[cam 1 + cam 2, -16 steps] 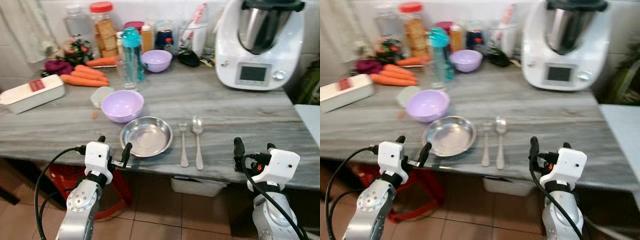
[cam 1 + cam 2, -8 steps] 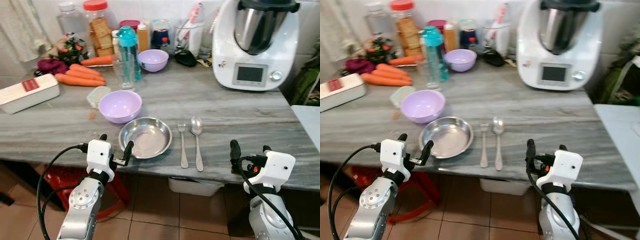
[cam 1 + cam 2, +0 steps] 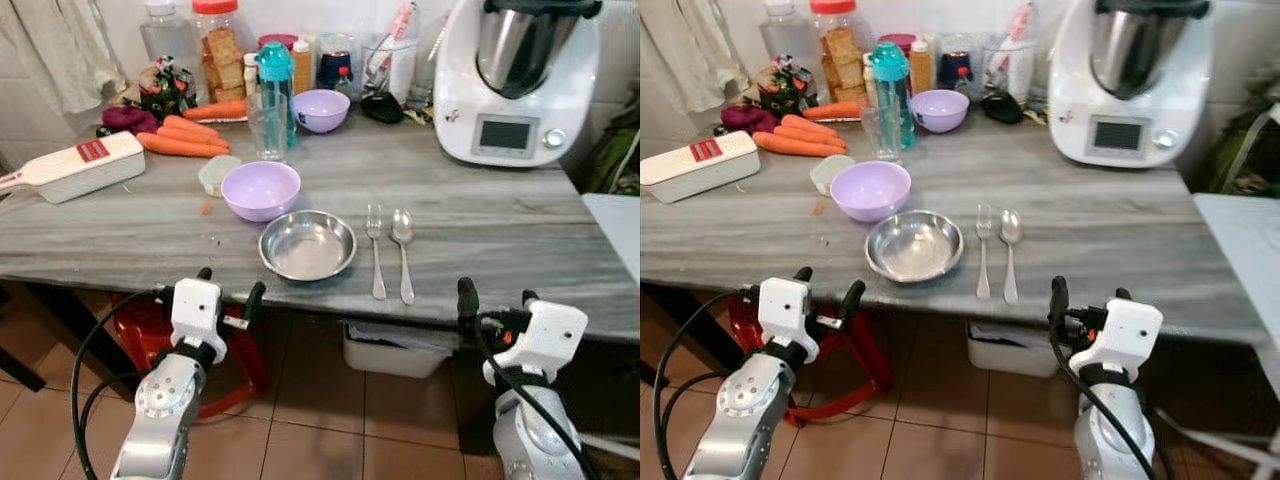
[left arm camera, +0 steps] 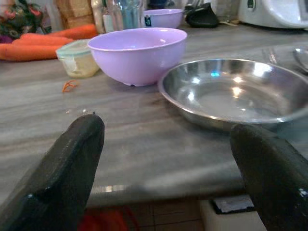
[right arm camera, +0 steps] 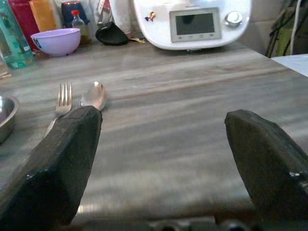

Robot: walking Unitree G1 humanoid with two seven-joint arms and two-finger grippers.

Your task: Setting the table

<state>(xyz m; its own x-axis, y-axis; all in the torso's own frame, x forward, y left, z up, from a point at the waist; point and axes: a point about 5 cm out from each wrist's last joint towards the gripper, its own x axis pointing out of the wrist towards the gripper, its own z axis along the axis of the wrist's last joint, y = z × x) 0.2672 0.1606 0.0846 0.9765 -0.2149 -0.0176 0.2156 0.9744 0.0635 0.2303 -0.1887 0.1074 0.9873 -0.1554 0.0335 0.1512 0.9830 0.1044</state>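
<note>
A shiny steel plate [image 3: 307, 245] lies near the front edge of the grey stone counter [image 3: 500, 225]. A fork [image 3: 376, 248] and a spoon [image 3: 403, 250] lie side by side just right of it. Behind the plate on its left sits a lilac bowl [image 3: 260, 190]; a second lilac bowl [image 3: 322, 109] stands at the back. My left gripper [image 3: 229, 295] is open and empty, held just above and in front of the counter edge, facing the plate [image 4: 236, 94]. My right gripper [image 3: 494, 300] is open and empty too, in front of the edge right of the spoon [image 5: 94, 95].
A white kitchen machine [image 3: 517, 80] stands back right. A teal bottle [image 3: 275, 85], a glass [image 3: 267, 126], jars, carrots [image 3: 178, 140] and a white grater box [image 3: 78, 166] crowd the back left. Under the counter are a red stool [image 3: 145, 330] and a white bin [image 3: 395, 350].
The camera has pulled back and the whole scene shifted, showing more floor. Both grippers stay open and sit a little higher than the counter edge. Nothing on the counter moved.
</note>
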